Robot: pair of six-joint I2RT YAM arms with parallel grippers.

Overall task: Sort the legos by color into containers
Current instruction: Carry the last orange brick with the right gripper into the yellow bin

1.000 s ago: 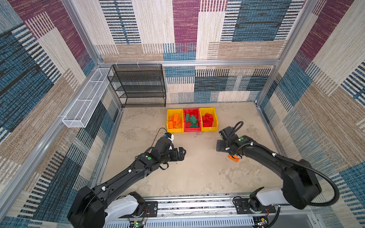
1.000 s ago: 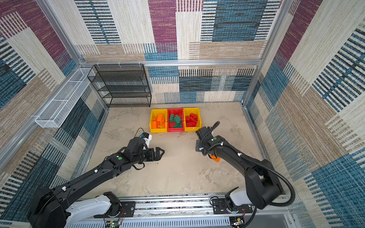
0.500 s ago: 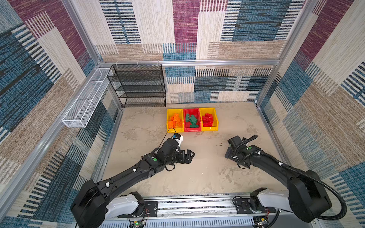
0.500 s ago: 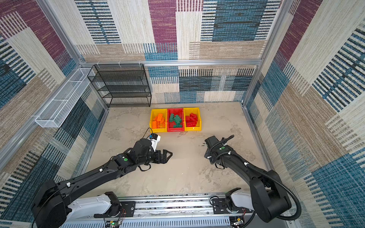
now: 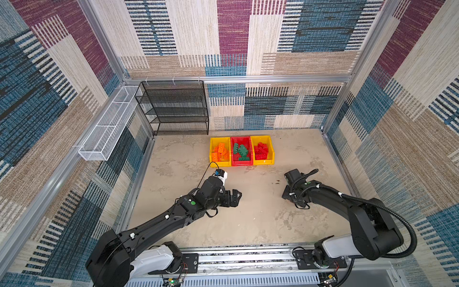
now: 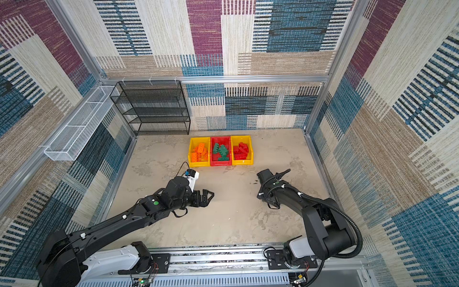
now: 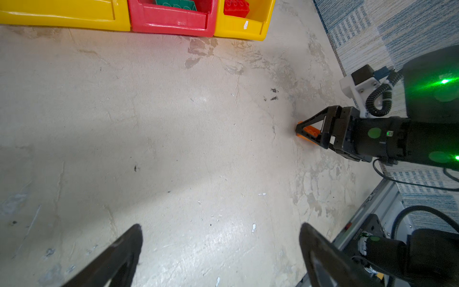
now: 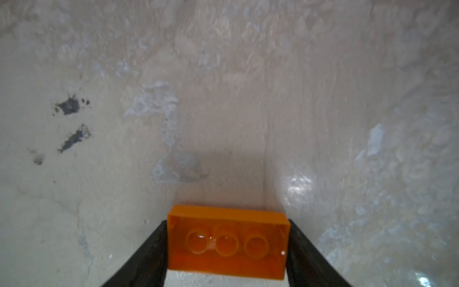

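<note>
The right gripper [image 7: 301,131] has just closed, pinching the last loose orange brick [image 8: 227,242], near right. The left gripper [image 7: 219,232] is spread, empty. Left yellow bin [image 5: 219,164] next, probably.

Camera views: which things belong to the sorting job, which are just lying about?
Job: orange rectangular plastic brick; yellow plastic bin with orange bricks; red plastic bin; yellow bin with red bricks.
Lying about: black wire-mesh rack; white wire basket.

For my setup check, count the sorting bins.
3, in one row: left yellow bin holds orange bricks, middle red bin holds green bricks, right yellow bin holds red bricks. None seems hidden.
</note>
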